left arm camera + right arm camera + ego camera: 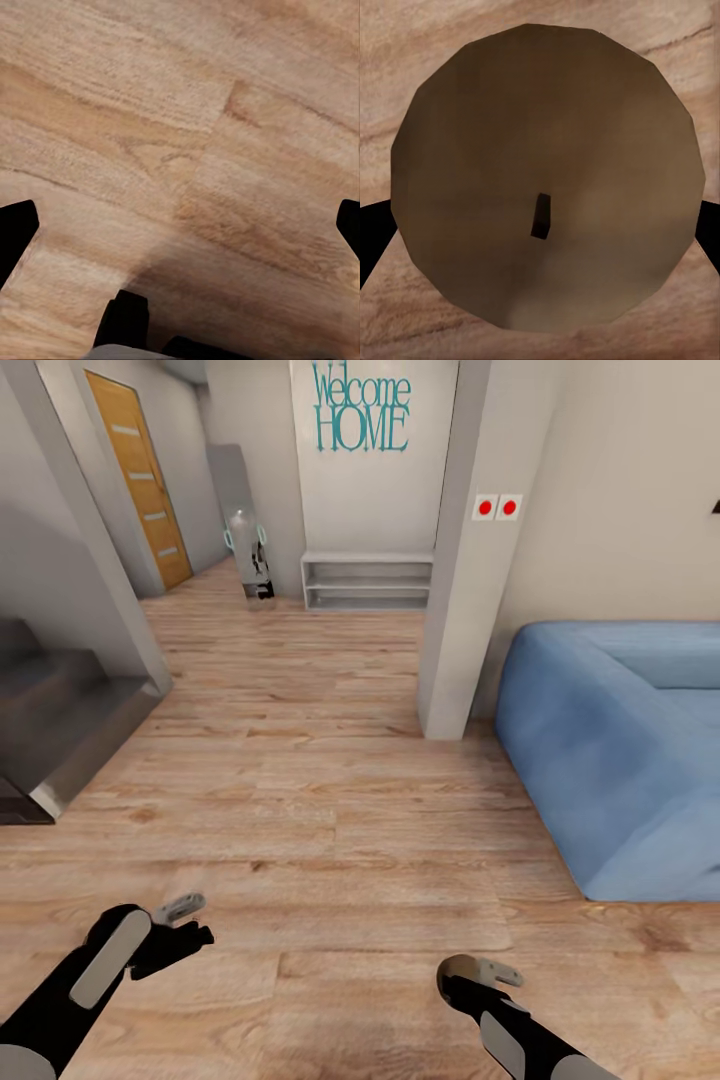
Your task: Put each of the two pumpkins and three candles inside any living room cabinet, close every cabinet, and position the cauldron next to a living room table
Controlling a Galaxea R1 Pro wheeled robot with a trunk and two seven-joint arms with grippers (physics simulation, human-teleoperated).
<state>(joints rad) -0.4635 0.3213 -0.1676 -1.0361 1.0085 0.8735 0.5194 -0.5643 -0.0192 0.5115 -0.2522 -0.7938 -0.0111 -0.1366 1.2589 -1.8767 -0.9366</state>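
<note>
My right gripper pinching candle over wood floor; my left gripper spread, empty.

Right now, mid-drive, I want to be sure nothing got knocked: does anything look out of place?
Nothing stands out. The sofa and shelf sit square to the walls. The right gripper holds a candle, wick toward its camera; the left gripper is open.
</note>
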